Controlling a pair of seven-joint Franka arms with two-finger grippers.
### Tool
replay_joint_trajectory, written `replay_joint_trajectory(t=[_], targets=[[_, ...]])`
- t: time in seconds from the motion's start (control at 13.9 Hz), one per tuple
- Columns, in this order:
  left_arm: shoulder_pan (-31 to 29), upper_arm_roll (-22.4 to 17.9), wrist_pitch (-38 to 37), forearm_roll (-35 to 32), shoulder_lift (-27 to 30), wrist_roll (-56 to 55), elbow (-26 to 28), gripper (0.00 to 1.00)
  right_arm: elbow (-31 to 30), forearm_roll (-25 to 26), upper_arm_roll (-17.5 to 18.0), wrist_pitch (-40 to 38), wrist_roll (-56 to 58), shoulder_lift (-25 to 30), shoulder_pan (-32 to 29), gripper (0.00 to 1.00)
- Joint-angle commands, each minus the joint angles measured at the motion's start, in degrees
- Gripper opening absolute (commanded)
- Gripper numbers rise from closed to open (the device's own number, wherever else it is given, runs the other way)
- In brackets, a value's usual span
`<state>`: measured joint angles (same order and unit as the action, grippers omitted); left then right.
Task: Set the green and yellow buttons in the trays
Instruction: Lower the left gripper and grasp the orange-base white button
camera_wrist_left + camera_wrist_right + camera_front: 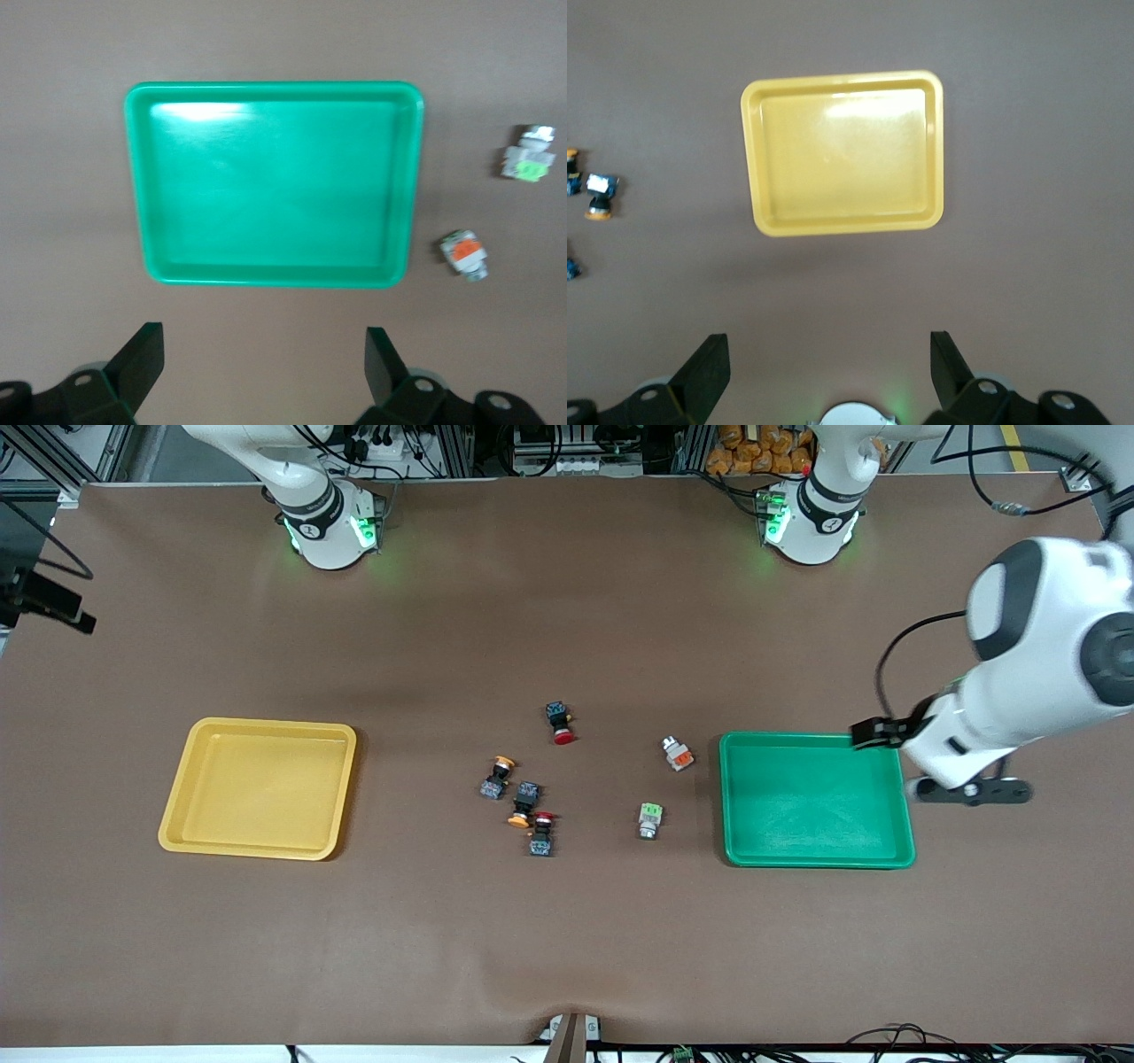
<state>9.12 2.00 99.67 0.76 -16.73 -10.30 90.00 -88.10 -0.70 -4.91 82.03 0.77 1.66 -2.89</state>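
The green tray [890, 762] lies toward the left arm's end of the table and the yellow tray [257, 733] toward the right arm's end. Both are empty. Between them lie two black buttons with yellow-orange caps [498, 776] [523, 804], a white-grey button with an orange block [678, 754] and one with a green block [649, 820]. My left gripper [970, 790] hangs open and empty high beside the green tray [275, 93]; the left wrist view [263, 341] shows bare table between its fingers. My right gripper [827, 350] is open and empty high beside the yellow tray [842, 226], at the left edge of the front view.
Two black switches with red caps [560, 724] [541, 833] lie among the buttons. The right arm's base [852, 416] shows under the right gripper. Brown table surface stretches all round the trays.
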Motion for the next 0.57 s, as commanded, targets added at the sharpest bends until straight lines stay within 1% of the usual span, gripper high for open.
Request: replay_joint_trajectory(t=[0.0, 0.22, 0.43, 0.5], targets=[[4.4, 0.02, 3.49, 3.01, -3.3, -8.66, -1.14, 1.0, 2.84, 0.97, 0.51, 1.63, 0.46, -3.68, -2.9, 1.0], [8.36, 0.11, 8.06, 3.72, -6.82, -16.48, -0.53, 1.0, 4.51, 0.88, 0.51, 4.28, 0.81, -6.57, -4.83, 1.0], [13.54, 0.03, 11.85, 3.2, -10.86, -25.98, -0.18, 1.0, 9.6, 0.62, 0.51, 4.54, 0.63, -10.79, -5.46, 1.0], [14.25, 0.02, 13.51, 3.19, -11.13, -27.13, 1.48, 1.0, 10.4, 0.27, 0.6, 4.54, 0.37, -11.85, -5.37, 1.0]])
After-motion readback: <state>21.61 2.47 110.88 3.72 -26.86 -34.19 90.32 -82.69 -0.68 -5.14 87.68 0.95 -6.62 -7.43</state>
